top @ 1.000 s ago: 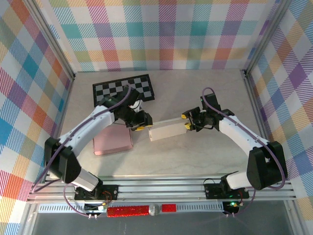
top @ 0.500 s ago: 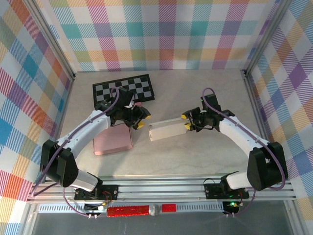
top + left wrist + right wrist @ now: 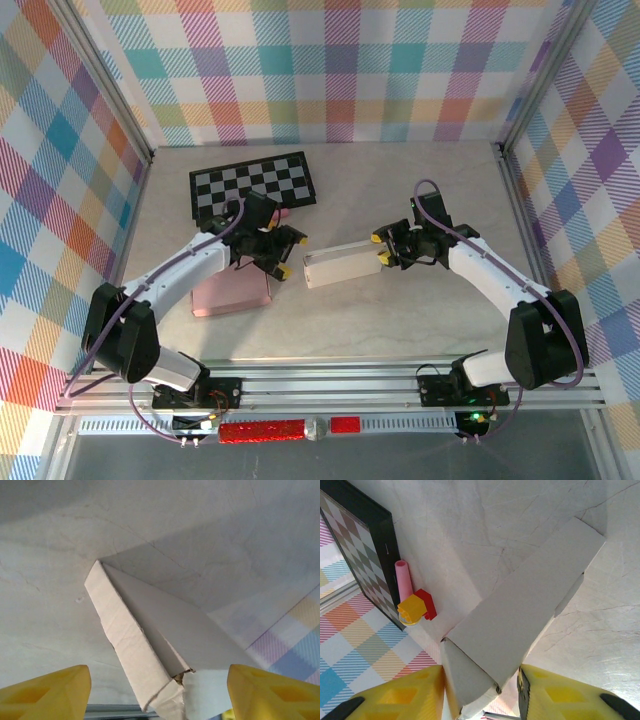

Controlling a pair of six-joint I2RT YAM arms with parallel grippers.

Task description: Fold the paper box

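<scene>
I see the paper box point(image 3: 340, 265) lying mid-worktop point(image 3: 420, 190) between the two arms. It is a long, pale cardboard sleeve, opened out into a box shape, with a smooth top panel. Its left end gapes with a ragged flap point(image 3: 175, 700) in the left wrist view. The right jaws are clenched on its right end, yellow fingers point(image 3: 555, 690) pressing both sides. The left jaws stand apart, holding nothing, just off that left end.

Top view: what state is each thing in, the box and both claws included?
paper box, partly folded, one end open, held at one end.
right gripper, shut on the paper box.
left gripper, open, clear of the box.
checkerboard, lying flat.
pink pad, lying flat.
</scene>
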